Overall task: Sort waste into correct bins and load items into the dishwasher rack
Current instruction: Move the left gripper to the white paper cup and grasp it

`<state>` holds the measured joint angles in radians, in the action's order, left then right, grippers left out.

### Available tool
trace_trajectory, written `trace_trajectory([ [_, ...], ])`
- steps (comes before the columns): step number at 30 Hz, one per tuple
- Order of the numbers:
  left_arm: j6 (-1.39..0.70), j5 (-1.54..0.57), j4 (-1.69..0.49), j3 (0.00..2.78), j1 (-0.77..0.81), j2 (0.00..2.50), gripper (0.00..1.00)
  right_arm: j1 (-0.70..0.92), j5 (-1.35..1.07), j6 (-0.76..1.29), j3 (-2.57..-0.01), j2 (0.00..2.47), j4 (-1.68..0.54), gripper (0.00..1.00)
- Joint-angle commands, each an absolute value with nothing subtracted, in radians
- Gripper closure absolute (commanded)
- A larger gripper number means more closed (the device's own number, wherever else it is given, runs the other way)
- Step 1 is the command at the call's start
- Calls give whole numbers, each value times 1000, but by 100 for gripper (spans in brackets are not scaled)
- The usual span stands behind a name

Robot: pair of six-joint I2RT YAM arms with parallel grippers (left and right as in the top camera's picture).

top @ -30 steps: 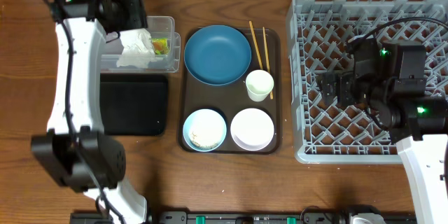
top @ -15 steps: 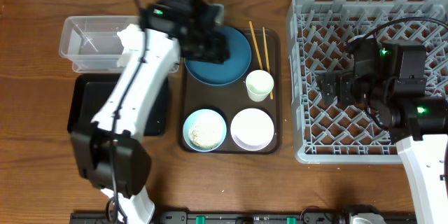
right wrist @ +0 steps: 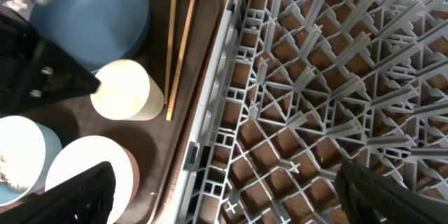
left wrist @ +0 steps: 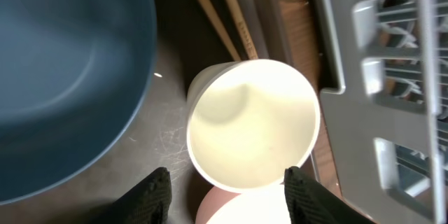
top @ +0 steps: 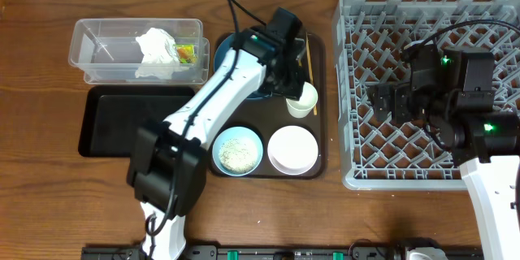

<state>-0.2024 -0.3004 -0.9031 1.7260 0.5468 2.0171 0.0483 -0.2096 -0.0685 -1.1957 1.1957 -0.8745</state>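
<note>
- Left wrist view: left gripper [left wrist: 229, 185] hangs at the white cup [left wrist: 252, 122], jaws apart either side of its rim.
- Right gripper [right wrist: 224, 175] gapes wide over the grey rack [right wrist: 315, 77].

From the left wrist, the plate [left wrist: 63, 77] is running off the left edge, the chopsticks [left wrist: 210, 10] off the top, and a pinkish bowl [left wrist: 217, 213] is showing only as a sliver at the bottom; the rack [left wrist: 392, 98] is showing blurred. Overhead, the left arm [top: 207, 101] is hiding much of the plate, the right arm [top: 455, 97] part of the rack.
</note>
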Motion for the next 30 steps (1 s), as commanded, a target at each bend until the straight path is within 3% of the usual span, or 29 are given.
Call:
trace_trajectory([
  [1,-258,-249,-903,1720,543,2061,48,54,-218,-56,-1215,1198,-876,2],
  [7,-261,-249,-903,1720,543,2091,63,54,-218,-57,-1215,1198,-875,2],
  [30,-260,-222,-876,1703,561,2093,73,54,-218,-56,-1215,1198,-876,4],
])
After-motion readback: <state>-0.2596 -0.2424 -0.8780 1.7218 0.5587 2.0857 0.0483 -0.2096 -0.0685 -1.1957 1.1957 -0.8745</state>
